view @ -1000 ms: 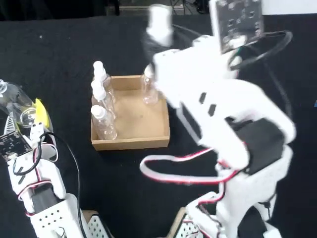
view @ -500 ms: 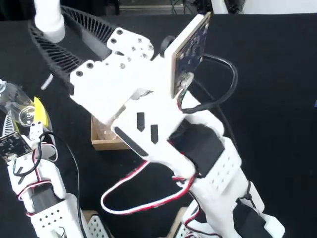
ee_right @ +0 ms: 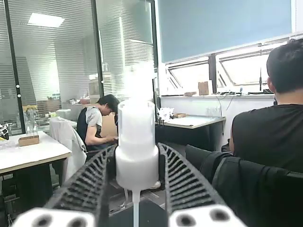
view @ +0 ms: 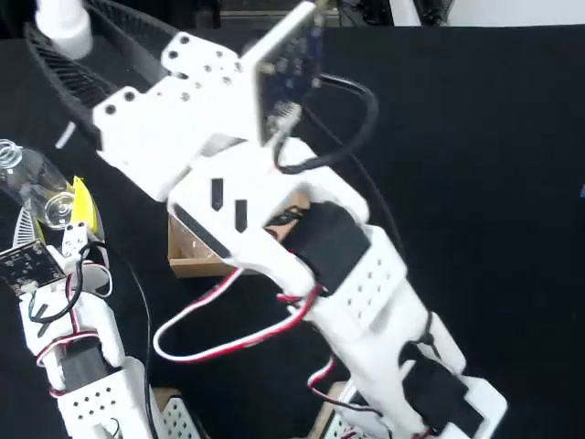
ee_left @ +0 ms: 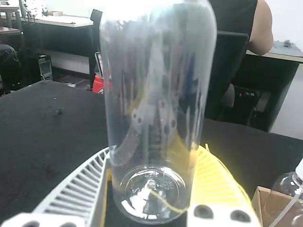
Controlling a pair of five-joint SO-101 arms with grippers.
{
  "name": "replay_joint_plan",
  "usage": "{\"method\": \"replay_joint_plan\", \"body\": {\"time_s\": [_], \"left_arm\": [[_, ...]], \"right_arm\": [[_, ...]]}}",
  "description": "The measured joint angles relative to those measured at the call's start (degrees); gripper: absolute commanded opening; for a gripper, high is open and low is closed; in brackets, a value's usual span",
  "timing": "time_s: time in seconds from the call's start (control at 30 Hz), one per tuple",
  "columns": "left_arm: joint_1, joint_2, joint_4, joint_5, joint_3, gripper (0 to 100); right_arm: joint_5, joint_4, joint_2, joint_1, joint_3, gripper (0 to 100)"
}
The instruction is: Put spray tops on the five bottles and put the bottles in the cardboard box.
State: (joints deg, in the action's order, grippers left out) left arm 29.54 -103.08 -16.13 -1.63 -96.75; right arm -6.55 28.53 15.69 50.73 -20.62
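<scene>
The clear bottle [ee_left: 156, 118] sits in the left gripper [ee_left: 151, 191], clamped between a white ribbed finger [ee_left: 78, 189] and a yellow one [ee_left: 220, 187]. Its round base is down between the fingers and its long axis runs upward in the wrist view, across the line of the fingers. From the high view the same bottle [view: 35, 187] is at the table's left edge, tilted, with its bare threaded neck pointing up and away from the arm's base; no spray top is on it.

The spray top [ee_right: 137, 132] is pinched in the right gripper [ee_right: 136, 152], the two black ribbed fingers [ee_right: 184, 182] closed on its collar. In that arm's wrist view its head points up and its thin dip tube hangs straight down, so its long axis lies across the fingers. In the high view the spray top [view: 64, 27] is at the far left corner, beyond the held bottle and apart from it.

The right arm [view: 302, 247] stretches slantwise across the middle of the table and covers most of the cardboard box [view: 194, 262], of which only the near left corner shows. The left wrist view catches a corner of the box [ee_left: 259, 201] with another bottle [ee_left: 285, 189] standing by it
</scene>
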Motion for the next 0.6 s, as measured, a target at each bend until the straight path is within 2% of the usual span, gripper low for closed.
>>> {"method": "replay_joint_plan", "body": {"time_s": [0.2,0.37,0.43,0.6], "left_arm": [[-0.6,0.0,0.4,0.8,0.0,3],[-1.1,-0.1,1.4,10.7,0.0,3],[-1.8,-0.1,1.4,13.5,0.0,3],[-2.5,-0.1,1.4,14.8,0.0,3]], "right_arm": [[0.0,0.0,-3.6,0.7,-3.0,1.1],[0.0,0.0,-6.1,2.7,-3.4,1.1],[1.8,0.0,-7.7,3.4,-4.7,1.1],[8.4,0.0,-14.4,3.5,-9.9,1.1]]}}
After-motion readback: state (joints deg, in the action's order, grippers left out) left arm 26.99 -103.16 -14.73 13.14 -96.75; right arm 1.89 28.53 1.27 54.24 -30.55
